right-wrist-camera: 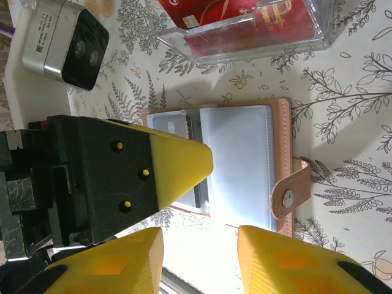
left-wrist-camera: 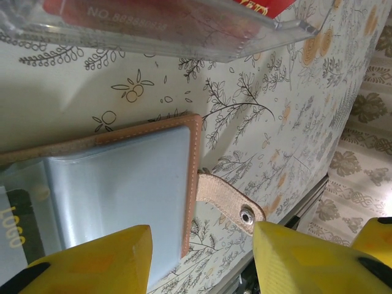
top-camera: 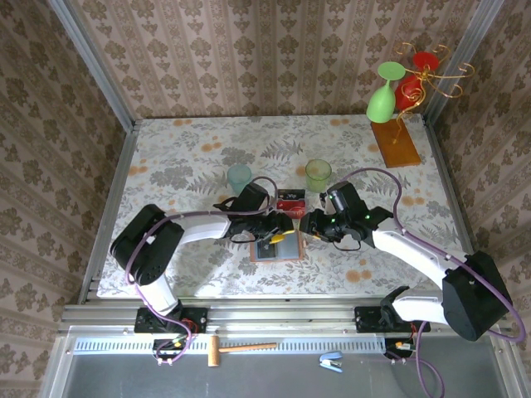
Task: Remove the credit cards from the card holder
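The card holder (top-camera: 274, 247) lies open on the table, tan leather with grey-blue pockets (right-wrist-camera: 239, 162) and a snap strap (left-wrist-camera: 229, 205). A dark credit card marked LOGO (left-wrist-camera: 13, 223) sits in its left pocket. Red credit cards (right-wrist-camera: 245, 24) stand in a clear tray (top-camera: 291, 201) just behind the holder. My left gripper (top-camera: 278, 235) hovers over the holder, open, with the holder's right edge below the gap (left-wrist-camera: 202, 236). My right gripper (top-camera: 309, 224) is at the holder's right side, near its back edge, open with nothing between its fingers (right-wrist-camera: 200, 236).
A teal cup (top-camera: 240, 176) and a green cup (top-camera: 318, 174) stand behind the tray. A glass stand with a wooden base (top-camera: 396, 143) holds a green glass (top-camera: 382, 95) at the back right. A hammer (top-camera: 236, 348) lies on the front rail.
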Available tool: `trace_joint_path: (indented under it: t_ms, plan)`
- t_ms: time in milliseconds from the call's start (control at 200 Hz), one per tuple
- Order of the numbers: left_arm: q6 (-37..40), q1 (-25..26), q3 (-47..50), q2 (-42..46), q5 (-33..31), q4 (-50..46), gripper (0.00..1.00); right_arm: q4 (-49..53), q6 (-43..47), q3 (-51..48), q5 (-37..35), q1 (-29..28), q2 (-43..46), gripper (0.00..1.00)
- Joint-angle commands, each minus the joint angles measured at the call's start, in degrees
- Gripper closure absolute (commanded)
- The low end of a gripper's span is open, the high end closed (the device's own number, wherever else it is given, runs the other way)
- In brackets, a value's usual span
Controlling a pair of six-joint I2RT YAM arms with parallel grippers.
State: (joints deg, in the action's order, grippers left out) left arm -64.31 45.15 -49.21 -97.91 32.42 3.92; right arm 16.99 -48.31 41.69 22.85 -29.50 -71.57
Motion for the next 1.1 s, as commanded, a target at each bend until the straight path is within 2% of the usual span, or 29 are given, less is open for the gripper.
trace_joint_path:
  t_ms: [0,550,1095]
  plan:
    - [0.1,0.4,-0.4,-0.6,1.1,1.2,0.52,1.1,0.0,-0.7,-0.5,0.3,0.7,0.63]
    - [-0.2,-0.9,3.7,3.9,0.5,2.3,0.53,-1.1,-1.3,1.6,1.7,-0.7,-3.8,0.63]
    - [-0.1,-5.6,13.4,12.4,-0.2,3.4,0.54,-3.1,-2.2,9.2,1.8,-7.3,-16.0,0.66]
